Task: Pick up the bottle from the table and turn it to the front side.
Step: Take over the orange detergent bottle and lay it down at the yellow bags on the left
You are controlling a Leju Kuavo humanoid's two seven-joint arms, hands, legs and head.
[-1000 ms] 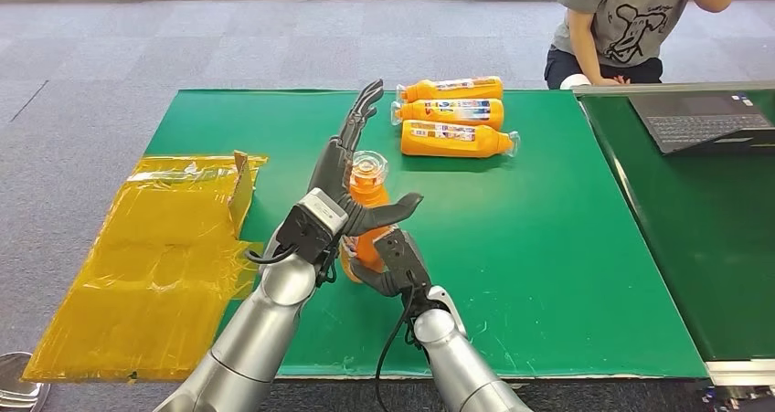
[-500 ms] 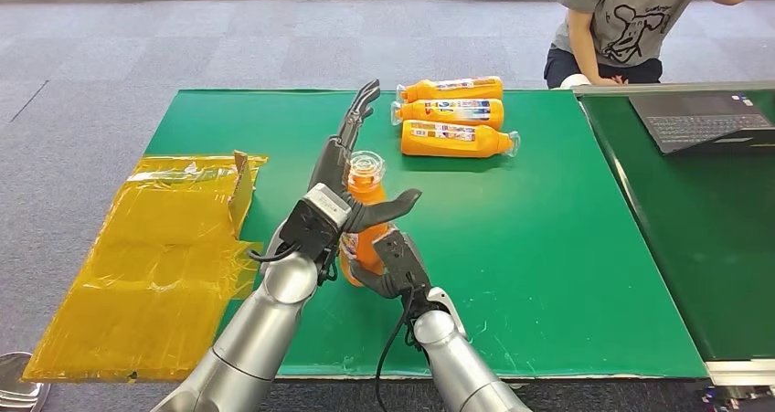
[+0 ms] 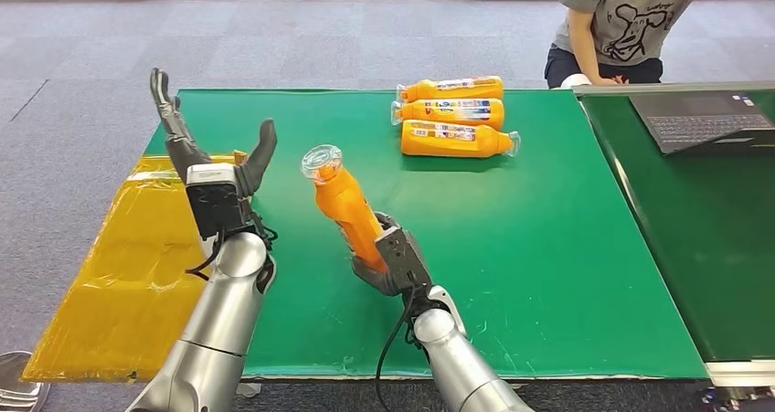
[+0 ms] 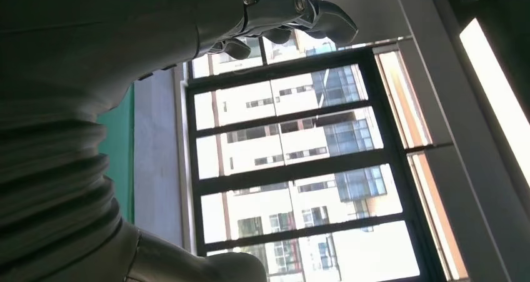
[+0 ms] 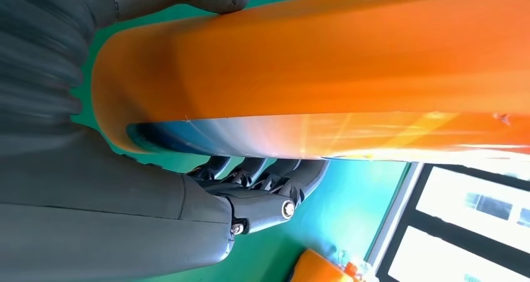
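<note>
1. Since the earlier frame the left hand has left the bottle and swung to the upper left of the frame, fingers spread, holding nothing.
2. The right hand grips the bottle's lower end at centre frame; the bottle tilts, cap toward the upper left.
3. In the right wrist view, fingers wrap the orange body.
4. Three orange bottles lie on the green table, upper centre.
5. A person sits at upper right beside a laptop.
</note>
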